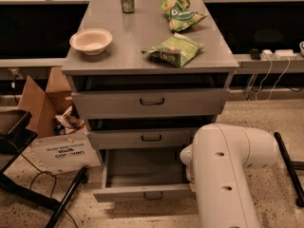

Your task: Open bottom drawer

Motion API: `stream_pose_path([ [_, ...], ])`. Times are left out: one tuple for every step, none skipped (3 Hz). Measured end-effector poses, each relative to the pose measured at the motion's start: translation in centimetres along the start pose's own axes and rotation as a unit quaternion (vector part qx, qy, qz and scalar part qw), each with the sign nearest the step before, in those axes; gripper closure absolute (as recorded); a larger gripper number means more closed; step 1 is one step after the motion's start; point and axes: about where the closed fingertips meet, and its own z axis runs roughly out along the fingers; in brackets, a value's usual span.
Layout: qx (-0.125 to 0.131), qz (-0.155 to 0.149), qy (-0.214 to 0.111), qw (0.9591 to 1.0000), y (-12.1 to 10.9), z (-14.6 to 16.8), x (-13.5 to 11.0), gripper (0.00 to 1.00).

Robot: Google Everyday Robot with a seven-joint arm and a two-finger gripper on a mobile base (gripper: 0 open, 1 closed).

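Since the bottom drawer [133,193] already stands pulled well out at the cabinet's [147,37] foot, the job looks done, though the claw hides behind the white arm [228,175], so I cannot tell its grip.

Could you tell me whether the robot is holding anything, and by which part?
It cannot be told: the gripper is hidden behind the white arm, seemingly near the right end of the open bottom drawer. The drawer's centre handle is untouched.

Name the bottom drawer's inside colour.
Grey metal bottom drawer: plain grey inside, camera view; pincer hidden behind white arm.
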Motion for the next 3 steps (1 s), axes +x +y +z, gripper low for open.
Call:
stream_pose_path([
  [-0.008, 0.01, 0.003, 0.9999, 1.16, 0.17, 0.6, 1.0],
  [-0.008, 0.01, 0.003, 0.9999, 1.17, 0.17, 0.57, 0.76],
  [-0.008, 0.01, 0.003, 0.9999, 1.17, 0.17, 0.57, 0.53],
])
